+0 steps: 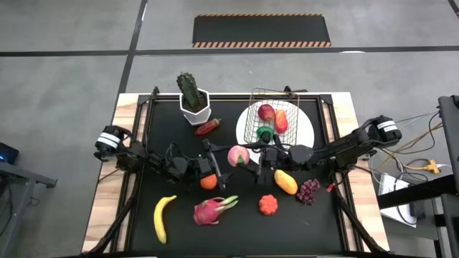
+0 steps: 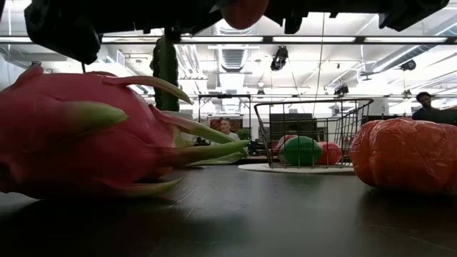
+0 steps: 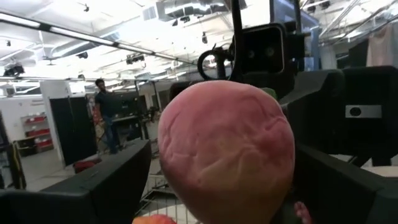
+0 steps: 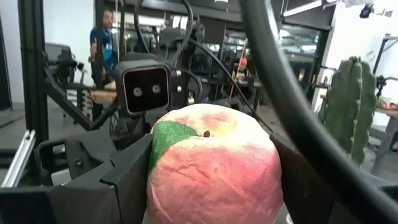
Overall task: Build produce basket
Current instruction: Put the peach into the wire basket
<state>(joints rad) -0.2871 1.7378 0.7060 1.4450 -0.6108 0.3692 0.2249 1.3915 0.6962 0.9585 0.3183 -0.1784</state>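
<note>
A pink peach (image 1: 239, 155) hangs above the middle of the table between both grippers. My right gripper (image 1: 252, 159) comes at it from the table's right and is shut on it. My left gripper (image 1: 226, 161) reaches in from the left and is open, one finger on each side of the peach (image 3: 224, 155). The wire basket (image 1: 270, 118) stands on a white plate (image 1: 305, 132) at the far right; a red fruit, an orange-red one and a green lime (image 2: 301, 151) lie in it. Banana (image 1: 163, 217), dragon fruit (image 1: 210, 210), orange (image 1: 209, 182), mango (image 1: 285, 181) and grapes (image 1: 308, 190) lie on the mat. My right gripper pinches the peach between its two fingers (image 4: 124, 180), on two opposite sides (image 4: 157, 180) of the fruit. The fingers lie about level and come from the table's right. The peach is lifted clear of the table, with its green leaf (image 4: 168, 137) and stem dimple facing that wrist.
A cactus in a white pot (image 1: 192, 100) stands at the far left of the mat, with a red pepper (image 1: 208, 127) beside it. An orange-red bumpy fruit (image 1: 268, 204) lies near the front. A person (image 3: 102, 112) stands in the room beyond the table.
</note>
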